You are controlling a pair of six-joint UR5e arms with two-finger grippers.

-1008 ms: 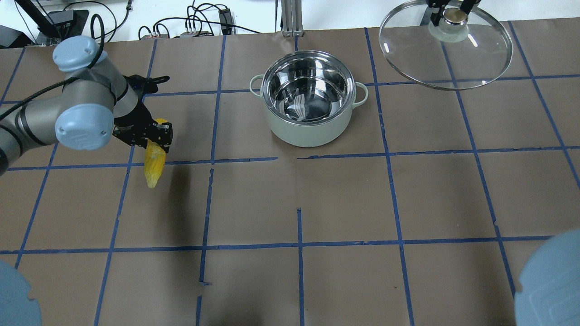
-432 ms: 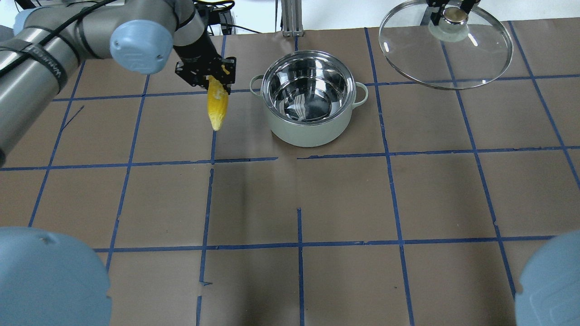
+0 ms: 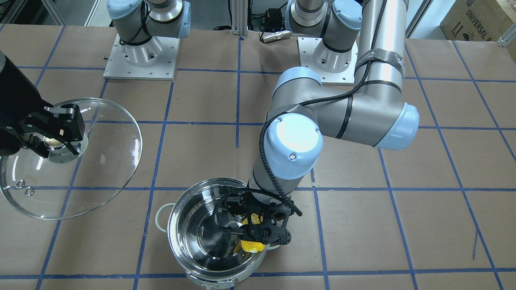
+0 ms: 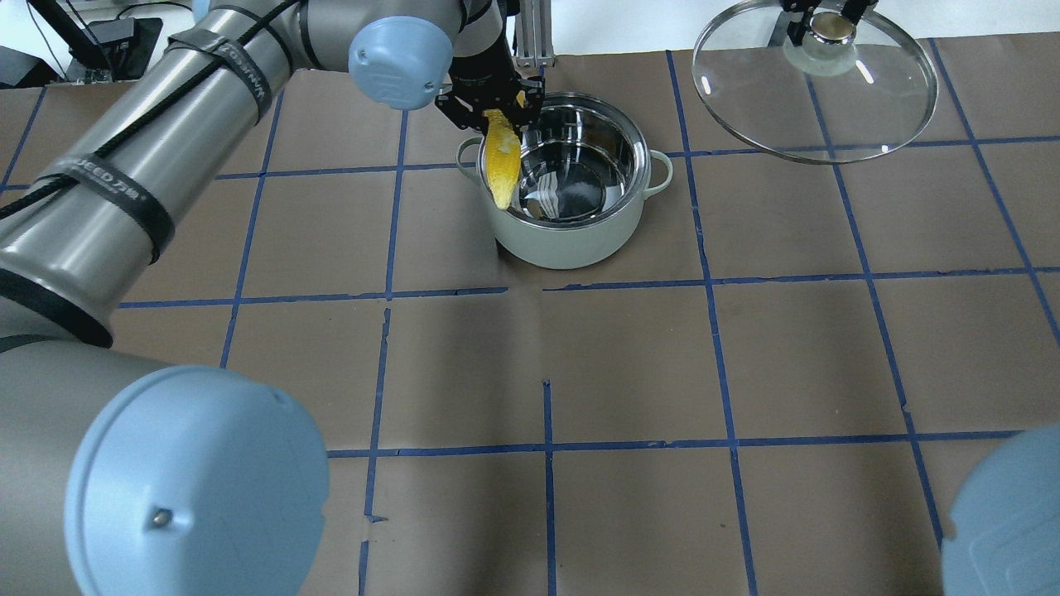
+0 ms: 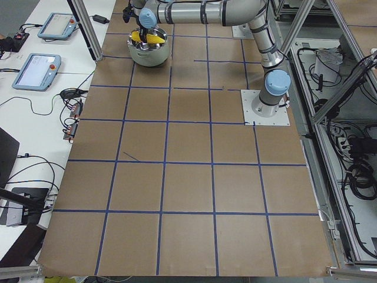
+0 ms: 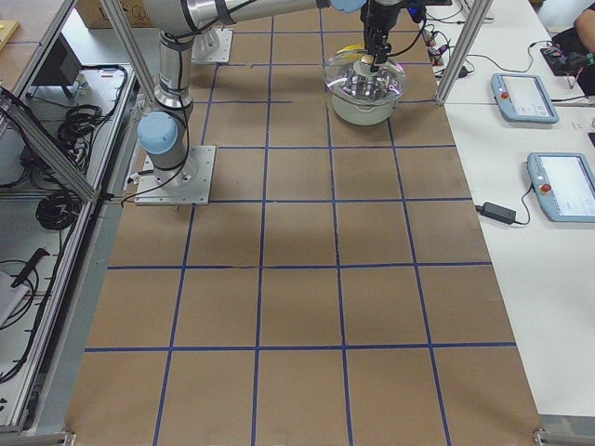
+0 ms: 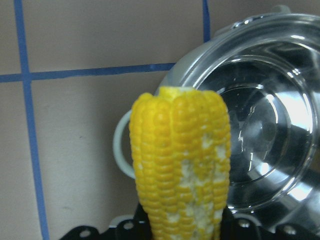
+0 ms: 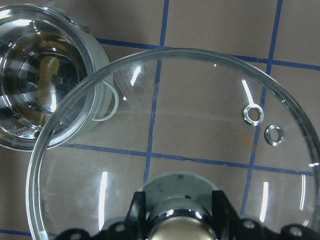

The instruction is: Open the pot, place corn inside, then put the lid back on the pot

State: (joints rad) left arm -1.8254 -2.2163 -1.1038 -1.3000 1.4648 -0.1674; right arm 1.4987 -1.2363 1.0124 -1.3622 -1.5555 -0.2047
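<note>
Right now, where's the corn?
Overhead view, upper centre: the corn hangs pointed end down in the left jaws, over the left rim of the pot by its handle, not yet released inside.

Yellow corn [image 7: 180, 165] with whitish patches; pale-green pot [image 4: 571, 244], mirror-silver inside; brown table [image 4: 745, 364] with blue grid lines.

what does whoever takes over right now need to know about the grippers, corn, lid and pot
Left gripper: shut on the corn, which hangs tip down over the left rim of the pot.
Right gripper: shut on the lid, held in the air off to the pot's right.
Done: pot open and empty, corn picked up.
Left: drop the corn into the pot, then put the lid back on.
</note>
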